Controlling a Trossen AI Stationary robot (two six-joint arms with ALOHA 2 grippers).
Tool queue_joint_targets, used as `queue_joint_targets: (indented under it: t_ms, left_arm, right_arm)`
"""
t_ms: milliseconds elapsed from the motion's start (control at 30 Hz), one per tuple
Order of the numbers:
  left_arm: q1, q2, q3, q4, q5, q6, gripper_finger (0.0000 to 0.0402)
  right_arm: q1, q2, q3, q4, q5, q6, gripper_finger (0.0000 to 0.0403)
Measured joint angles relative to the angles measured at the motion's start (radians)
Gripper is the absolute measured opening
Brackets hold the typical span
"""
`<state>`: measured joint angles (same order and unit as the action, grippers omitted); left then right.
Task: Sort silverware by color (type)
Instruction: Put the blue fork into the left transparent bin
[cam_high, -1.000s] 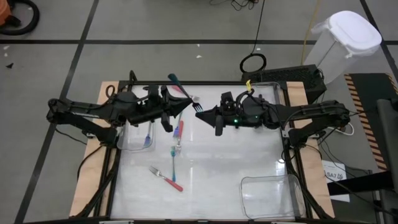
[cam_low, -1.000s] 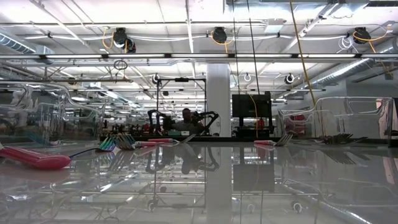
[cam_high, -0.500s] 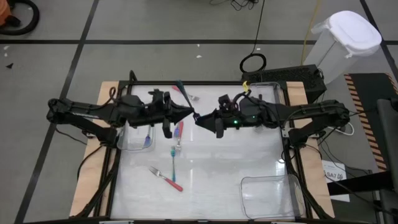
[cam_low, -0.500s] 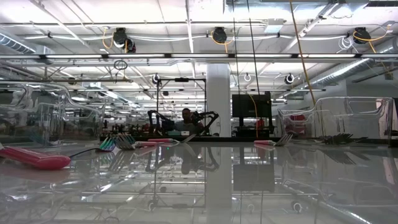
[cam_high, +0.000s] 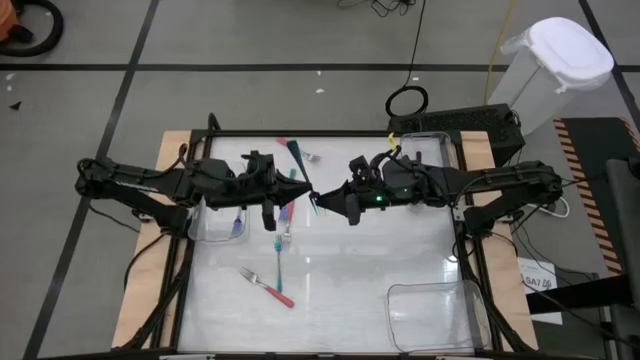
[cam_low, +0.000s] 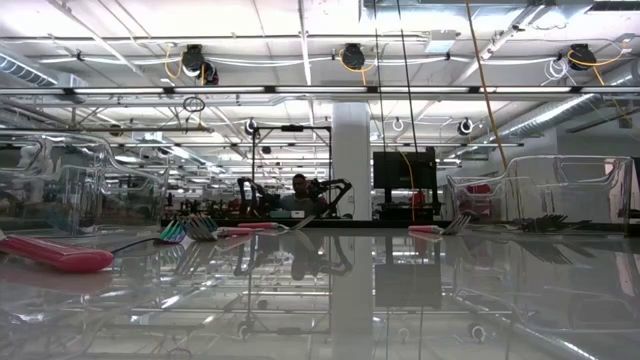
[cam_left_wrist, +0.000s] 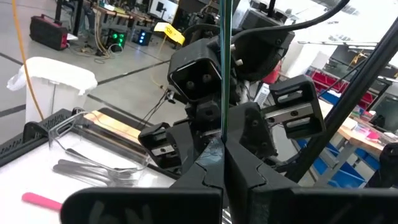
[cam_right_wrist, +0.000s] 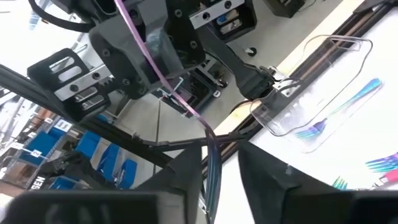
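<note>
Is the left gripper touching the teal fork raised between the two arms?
Touching. The left wrist view shows the left gripper shut on the teal fork, which rises straight from between its fingers with no gap.

forks (cam_high: 281, 222) mid-table, bin (cam_high: 433, 315) at the right front corner

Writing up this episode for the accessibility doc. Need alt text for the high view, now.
Seen from above, the left gripper and right gripper meet tip to tip over the table's far middle, a teal-handled fork sticking up from the left gripper. Five forks lie loose on the white table; clear bins sit at its edges.
</note>
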<state>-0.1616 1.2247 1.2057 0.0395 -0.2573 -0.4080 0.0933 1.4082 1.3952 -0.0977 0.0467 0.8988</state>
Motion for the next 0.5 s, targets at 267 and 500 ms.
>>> queue_joint_targets:
  t_ms: [267,500]
  left_arm:
    - [0.000,0.000,0.000,-0.003,-0.005,0.013,0.0000]
    - [0.000,0.000,0.000,-0.013,-0.006,-0.017,0.0009]
  right_arm:
    - [0.000,0.000,0.000,-0.009,0.000,-0.028,0.0008]
    - [0.000,0.000,0.000,-0.012,0.010,-0.021,0.0004]
